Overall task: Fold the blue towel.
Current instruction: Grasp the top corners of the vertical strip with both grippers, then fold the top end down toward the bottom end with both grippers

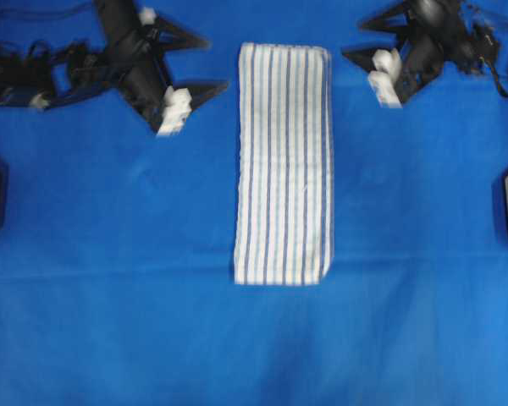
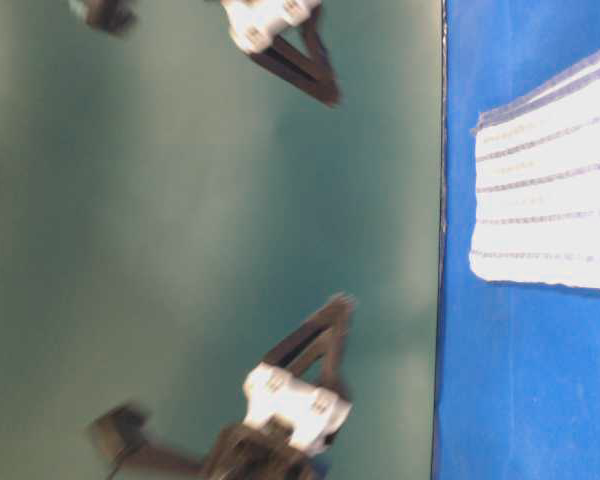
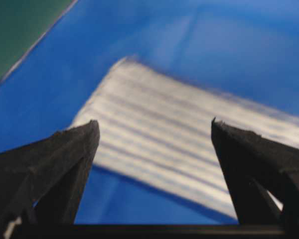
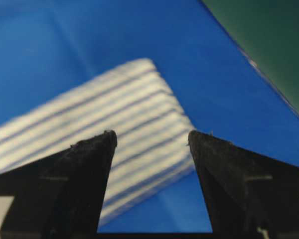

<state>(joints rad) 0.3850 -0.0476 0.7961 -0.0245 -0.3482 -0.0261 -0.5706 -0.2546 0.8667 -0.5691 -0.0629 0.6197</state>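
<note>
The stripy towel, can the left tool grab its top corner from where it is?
Probably yes. The left tool is open and empty, beside the stripy towel near its top left corner. Only bare blue table cloth lies between them, so nothing blocks it.

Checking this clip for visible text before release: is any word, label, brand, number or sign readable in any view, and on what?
None: no readable text in any view. The blue towel shows only stripes, the blue table cloth is plain, and the left gripper and right gripper are too blurred for any marking.
</note>
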